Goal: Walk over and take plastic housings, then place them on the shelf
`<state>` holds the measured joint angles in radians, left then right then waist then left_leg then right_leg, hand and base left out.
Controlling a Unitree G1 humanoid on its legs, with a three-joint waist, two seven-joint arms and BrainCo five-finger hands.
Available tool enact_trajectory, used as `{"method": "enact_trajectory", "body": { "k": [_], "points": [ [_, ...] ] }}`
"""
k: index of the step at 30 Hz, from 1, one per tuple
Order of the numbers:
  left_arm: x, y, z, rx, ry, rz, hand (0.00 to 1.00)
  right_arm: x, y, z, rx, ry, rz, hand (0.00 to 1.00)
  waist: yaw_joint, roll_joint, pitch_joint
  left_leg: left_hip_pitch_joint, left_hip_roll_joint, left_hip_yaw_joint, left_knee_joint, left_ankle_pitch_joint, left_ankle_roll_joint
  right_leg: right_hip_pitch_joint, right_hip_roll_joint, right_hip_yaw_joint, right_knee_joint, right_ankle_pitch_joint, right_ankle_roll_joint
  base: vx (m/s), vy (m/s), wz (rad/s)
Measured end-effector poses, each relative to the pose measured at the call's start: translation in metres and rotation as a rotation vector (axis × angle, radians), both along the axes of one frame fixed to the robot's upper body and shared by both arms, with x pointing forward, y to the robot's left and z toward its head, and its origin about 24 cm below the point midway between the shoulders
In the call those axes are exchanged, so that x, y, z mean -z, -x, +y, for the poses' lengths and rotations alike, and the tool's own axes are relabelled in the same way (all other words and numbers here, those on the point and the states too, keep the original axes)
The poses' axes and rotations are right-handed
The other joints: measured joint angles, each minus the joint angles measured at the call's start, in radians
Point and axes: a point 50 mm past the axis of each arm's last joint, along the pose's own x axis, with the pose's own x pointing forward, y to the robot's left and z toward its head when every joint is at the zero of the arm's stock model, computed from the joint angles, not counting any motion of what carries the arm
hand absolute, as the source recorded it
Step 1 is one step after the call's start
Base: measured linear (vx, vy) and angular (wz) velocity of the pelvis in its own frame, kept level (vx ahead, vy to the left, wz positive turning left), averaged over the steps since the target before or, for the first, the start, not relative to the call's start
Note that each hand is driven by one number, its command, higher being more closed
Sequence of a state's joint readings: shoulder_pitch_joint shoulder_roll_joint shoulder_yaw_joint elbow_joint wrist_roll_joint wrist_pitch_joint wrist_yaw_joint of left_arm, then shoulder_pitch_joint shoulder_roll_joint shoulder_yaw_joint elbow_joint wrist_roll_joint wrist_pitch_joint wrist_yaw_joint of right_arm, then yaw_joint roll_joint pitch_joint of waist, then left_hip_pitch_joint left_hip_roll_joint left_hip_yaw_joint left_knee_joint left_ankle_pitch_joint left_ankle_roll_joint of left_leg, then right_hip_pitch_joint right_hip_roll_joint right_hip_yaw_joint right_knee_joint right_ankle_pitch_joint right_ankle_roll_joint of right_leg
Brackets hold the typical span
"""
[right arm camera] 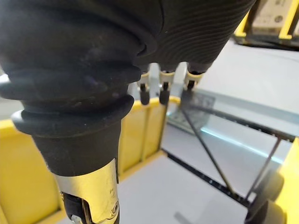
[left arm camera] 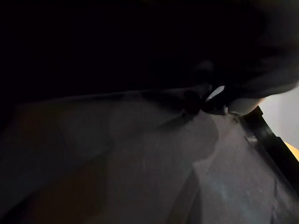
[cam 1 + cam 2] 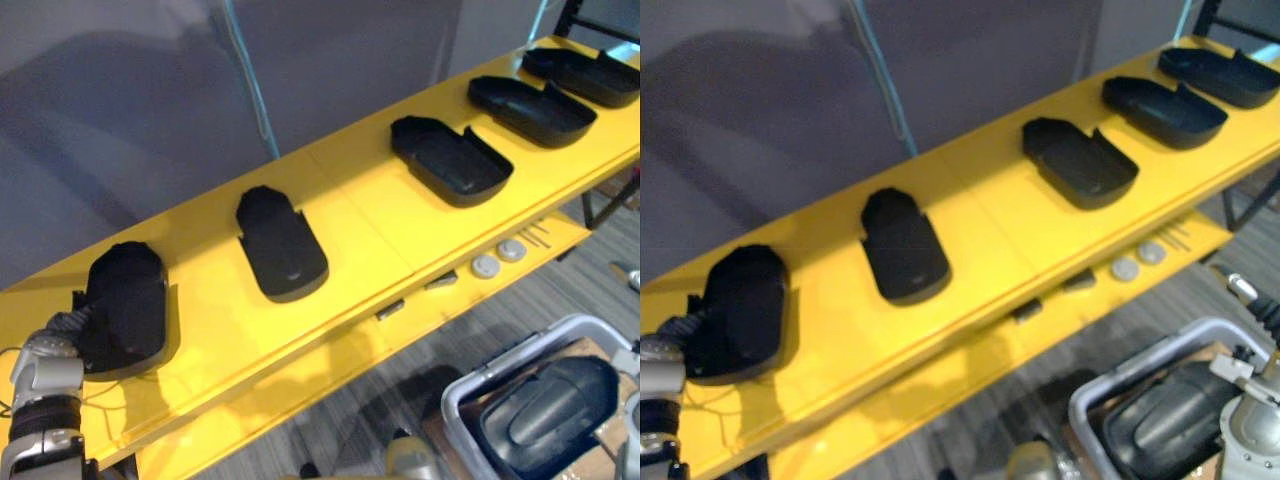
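My left hand [image 3: 66,328] is resting against the near edge of the plastic housing [image 3: 128,300] lying at the left end of the yellow shelf [image 3: 370,215]. The shell is hiding my fingers, so I cannot tell whether they are gripping. Four more housings [image 3: 282,245] are lying in a row toward the shelf's right end, and a spare housing [image 3: 545,410] is sitting in the bin [image 3: 462,398]. My right hand [image 1: 196,32] is hanging loose, holding nothing. I am judging the shell light, stiff and smooth, best pinched at its thin rim.
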<state>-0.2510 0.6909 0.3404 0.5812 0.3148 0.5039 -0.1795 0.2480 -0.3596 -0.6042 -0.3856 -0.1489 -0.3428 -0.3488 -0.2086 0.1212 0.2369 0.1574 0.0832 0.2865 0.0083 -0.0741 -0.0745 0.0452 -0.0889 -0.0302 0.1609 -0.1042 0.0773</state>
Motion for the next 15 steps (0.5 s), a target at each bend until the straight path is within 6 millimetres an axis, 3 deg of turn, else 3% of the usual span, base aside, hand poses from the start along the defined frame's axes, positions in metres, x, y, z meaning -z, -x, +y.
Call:
{"method": "enact_trajectory", "body": {
  "k": [4, 5, 15],
  "points": [
    [0.0, 0.0, 0.0, -0.005, -0.002, -0.004, 1.0, 0.0, 0.0, 0.0, 0.0, 0.0, 0.0, 0.0, -0.001, -0.005, 0.005, 0.003, 0.001, -0.001, 0.0, 0.0, 0.0, 0.005, 0.0, -0.002, -0.003, 0.0, 0.0, 0.0, 0.0, 0.0],
    [0.0, 0.0, 0.0, -0.006, -0.003, -0.004, 0.0, 0.0, 0.0, 0.0, 0.0, 0.0, 0.0, 0.0, -0.001, -0.008, 0.007, 0.006, 0.001, -0.001, 0.0, 0.0, 0.0, 0.009, 0.0, -0.002, -0.004, 0.0, 0.001, 0.0, 0.0, 0.0],
    [0.015, 0.006, -0.003, -0.036, 0.022, -0.007, 0.0, 0.0, 0.0, 0.0, 0.002, 0.0, 0.001, 0.0, -0.003, -0.011, 0.015, 0.014, 0.0, -0.006, -0.001, 0.0, 0.0, 0.027, -0.002, -0.016, -0.014, 0.002, 0.003, 0.0, -0.003, 0.02]
  ]
}}
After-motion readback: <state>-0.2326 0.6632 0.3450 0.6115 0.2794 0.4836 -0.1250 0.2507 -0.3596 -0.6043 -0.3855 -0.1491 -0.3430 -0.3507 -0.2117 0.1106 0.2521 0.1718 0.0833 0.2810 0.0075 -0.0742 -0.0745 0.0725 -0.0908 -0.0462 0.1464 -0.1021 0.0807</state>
